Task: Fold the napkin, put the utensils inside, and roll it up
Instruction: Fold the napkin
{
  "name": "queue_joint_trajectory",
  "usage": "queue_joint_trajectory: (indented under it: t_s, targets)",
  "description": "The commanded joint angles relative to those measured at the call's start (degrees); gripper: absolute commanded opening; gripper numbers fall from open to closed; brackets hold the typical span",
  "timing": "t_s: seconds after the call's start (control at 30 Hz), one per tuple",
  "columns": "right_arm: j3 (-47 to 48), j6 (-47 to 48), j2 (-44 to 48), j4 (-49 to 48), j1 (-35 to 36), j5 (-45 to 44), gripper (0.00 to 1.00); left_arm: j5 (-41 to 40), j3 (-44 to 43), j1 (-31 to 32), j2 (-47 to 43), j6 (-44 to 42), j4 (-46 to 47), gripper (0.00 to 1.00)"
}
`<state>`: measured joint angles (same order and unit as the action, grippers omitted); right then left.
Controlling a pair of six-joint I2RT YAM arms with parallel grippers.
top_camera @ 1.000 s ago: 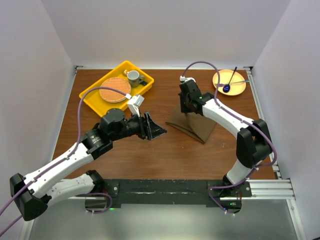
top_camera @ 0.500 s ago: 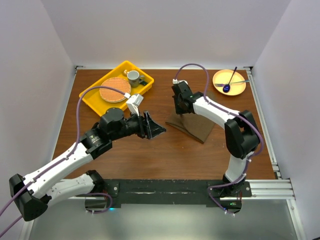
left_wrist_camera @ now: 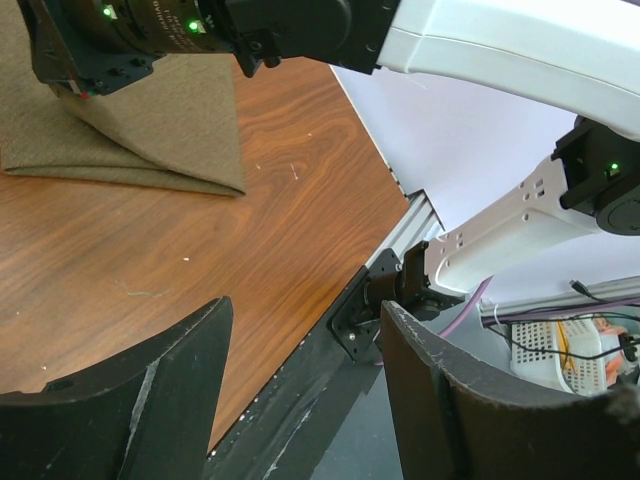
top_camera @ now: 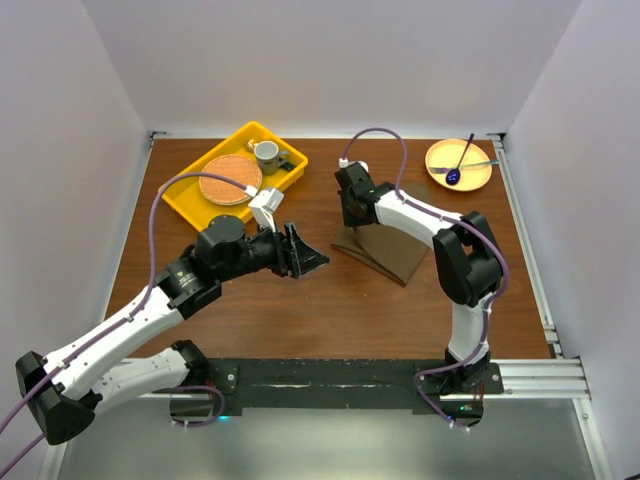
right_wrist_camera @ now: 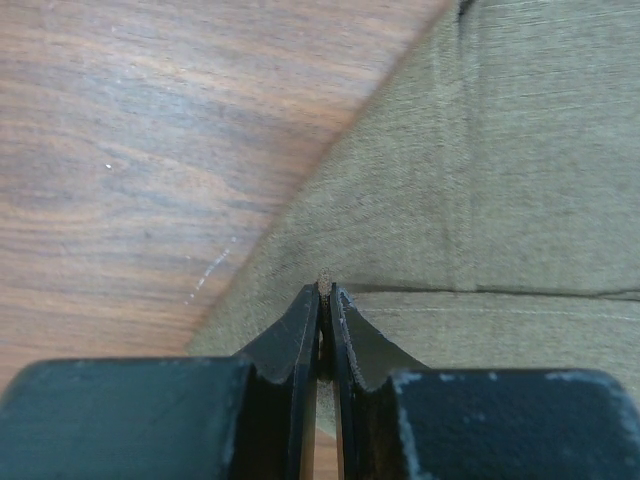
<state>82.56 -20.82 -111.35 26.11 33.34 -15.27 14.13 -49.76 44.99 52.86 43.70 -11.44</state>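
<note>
Right pincer (right_wrist_camera: pixel 325 290) clamped on napkin (right_wrist_camera: pixel 480 200) edge. Cloth raised at pincer, rest flat on counter (top_camera: pixel 330 300) beneath and beside it. Left pincer (left_wrist_camera: pixel 303 315) apart, empty, napkin ahead of it. Fold judged partway. Utensils on plate; placing and rolling left.

Seen from above, the right gripper (top_camera: pixel 352 222) hides the raised far corner of the napkin (top_camera: pixel 395 255); the left wrist view cuts the napkin off at its top and left edges, and a dark item (top_camera: pixel 287 161) in the tray (top_camera: pixel 183 190), perhaps a block, is too small to name.
</note>
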Motion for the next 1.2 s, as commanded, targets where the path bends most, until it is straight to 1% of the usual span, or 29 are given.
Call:
queue_joint_trajectory:
  t_s: [0.0,0.07,0.1,0.13,0.2,0.23,0.3,0.33,0.4,0.43,0.47,0.5,0.53,0.57,0.6,0.63,0.67,0.7,0.73,0.77,0.8,0.87,0.9,0.97,1.03,1.1,1.17]
  targets:
    - [3.04,-2.03,-1.14,-2.03,1.02,1.99,0.11,-0.16,-2.01,-0.61,-0.92,-1.6,1.07,0.66]
    - [3.13,-2.12,-1.5,-1.59,1.11,3.04,0.15,-0.16,-2.01,-0.61,-1.01,-1.69,0.98,0.66]
    - [3.22,-2.29,-1.41,-1.15,1.02,4.18,0.2,-0.16,-2.01,-0.61,-1.09,-1.87,0.98,0.66]
    - [3.3,-2.3,-0.89,-0.8,1.02,5.24,0.36,-0.33,-2.01,-0.69,-1.01,-1.95,0.64,0.66]
    - [3.04,-2.91,1.82,0.61,0.94,7.0,0.52,-1.29,-2.1,-0.87,-1.09,-2.3,0.28,0.66]
    - [2.78,-3.61,3.23,0.87,0.76,7.01,0.65,-1.91,-1.92,-0.96,-1.18,-2.22,0.45,0.67]
    - [0.06,-4.49,7.36,0.17,0.06,6.83,0.73,-3.4,-1.83,-1.05,-0.48,-1.96,0.98,0.67]
    - [-1.17,-5.89,11.64,-0.09,-1.68,7.18,0.77,-4.02,-1.83,-1.13,0.13,-1.78,1.68,0.67]
    - [-5.03,-7.21,15.09,-0.1,-4.5,8.4,0.77,-4.9,-1.48,-1.14,3.28,-1.43,4.48,0.67]
    - [-7.05,-8.18,17.89,0.86,-8.17,9.19,0.77,-4.73,-1.74,-1.14,4.95,-1.34,5.28,0.67]
    - [-8.02,-8.45,18.79,3.14,-10.03,9.29,0.77,-4.55,-2.36,-1.14,7.06,-1.25,5.72,0.68]
    - [-9.08,-8.36,19.85,3.94,-11.88,8.77,0.77,-4.46,-4.28,-1.22,11.78,-1.51,6.51,0.69]
    - [-11.35,-6.79,21.51,4.21,-15.29,7.81,0.76,-4.72,-5.6,-1.22,14.52,-1.86,6.43,0.69]
    - [-12.42,-5.82,22.48,4.39,-16.89,6.93,0.76,-4.99,-7.27,-1.22,17.34,-2.3,6.0,0.7]
    - [-13.3,-5.03,23.1,4.56,-18.65,6.13,0.75,-5.16,-10.85,-1.22,23.02,-4.05,5.47,0.71]
    - [-14.87,-4.15,24.41,4.57,-22.06,5.78,0.74,-6.47,-12.71,-1.31,25.69,-4.93,5.12,0.71]
    - [-15.58,-3.79,24.95,4.3,-23.83,5.86,0.71,-7.35,-14.73,-1.4,28.41,-5.64,4.24,0.71]
    - [-16.37,-3.62,25.48,3.87,-25.5,5.86,0.68,-8.15,-18.5,-1.75,33.48,-7.56,3.63,0.71]
    - [-17.6,-3.53,25.92,3.08,-28.04,5.34,0.66,-9.81,-20.53,-1.84,35.97,-8.71,3.1,0.72]
    - [-18.14,-3.53,26.27,2.64,-28.77,4.29,0.61,-10.87,-22.82,-2.01,38.52,-9.94,1.87,0.73]
    - [-18.49,-3.27,26.19,2.2,-29.38,4.19,0.61,-11.92,-27.8,-2.36,43.5,-12.13,-2.05,0.74]
    - [-18.76,-2.65,24.53,0.96,-31.05,4.98,0.61,-15.61,-32.4,-2.8,47.84,-13.72,-5.86,0.77]
    - [-18.67,-2.56,23.73,0.7,-32.28,5.42,0.63,-16.41,-35.12,-3.07,50.99,-14.86,-7.96,0.79]
    - [-18.06,-2.21,21.71,-0.44,-33.16,7.34,0.64,-18.69,-36.81,-3.51,53.13,-15.84,-8.86,0.8]
    - [-16.92,-2.29,18.99,-0.97,-35.62,9.73,0.64,-18.79,-38.13,-3.77,55.33,-17.68,-8.6,0.81]
    - [-16.21,-2.47,17.14,-1.58,-36.15,10.25,0.62,-19.23,-39.36,-4.12,57.35,-18.91,-9.64,0.81]
    - [-15.77,-2.39,16.26,-2.9,-36.15,11.48,0.57,-19.14,-39.02,-4.47,58.05,-19.88,-9.3,0.81]
